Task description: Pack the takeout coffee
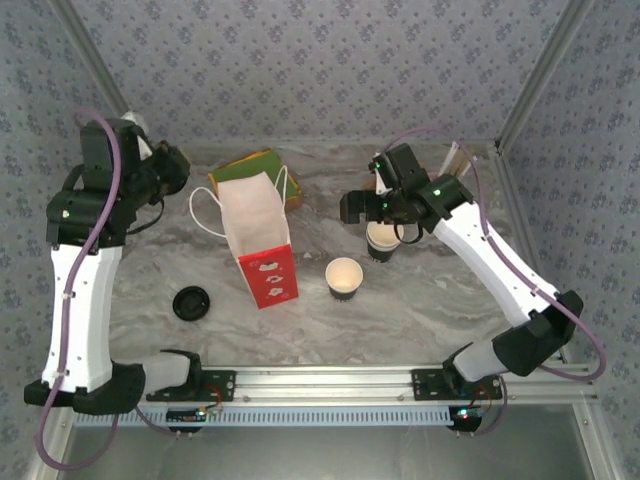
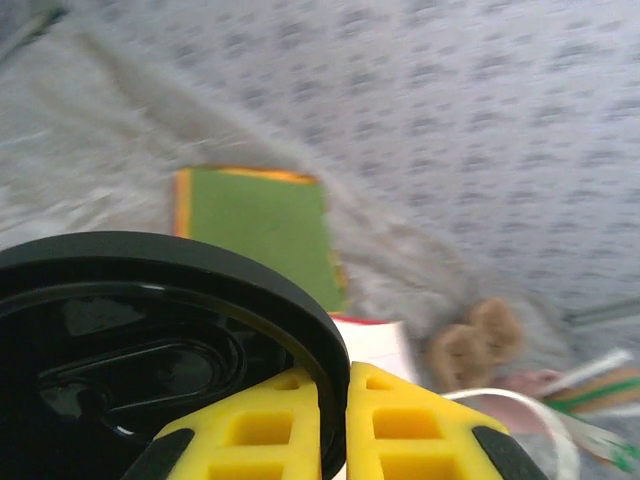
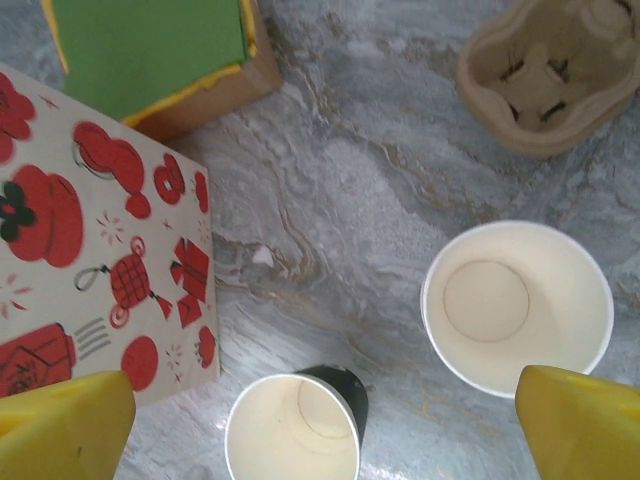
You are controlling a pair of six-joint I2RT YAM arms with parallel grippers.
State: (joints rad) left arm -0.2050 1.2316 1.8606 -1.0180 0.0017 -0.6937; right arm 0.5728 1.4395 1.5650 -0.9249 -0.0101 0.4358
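Lidding, most likely, as the step in hand. Top view: small white-rimmed, dark-sleeved paper cup (image 1: 343, 278) at centre, just right of tall red-and-white paper bag (image 1: 262, 240); second such cup (image 1: 380, 246) under right gripper (image 1: 385, 228); left gripper (image 1: 170, 170) high at upper left. Left wrist: yellow fingers (image 2: 400, 430) pinched on round black plastic lid (image 2: 150, 340). Right wrist: fingers (image 3: 60, 425) spread wide, empty, both cups unlidded. Steady one cup first, then lower lid level and press evenly round the rim.

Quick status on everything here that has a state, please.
paper bag: upright, mouth open
near cup: upright, empty, lidless
far cup: upright, empty, lidless
table lid: lying flat, loose
held lid: clamped by its rim
left gripper: shut on held lid
right gripper: open, over the cups
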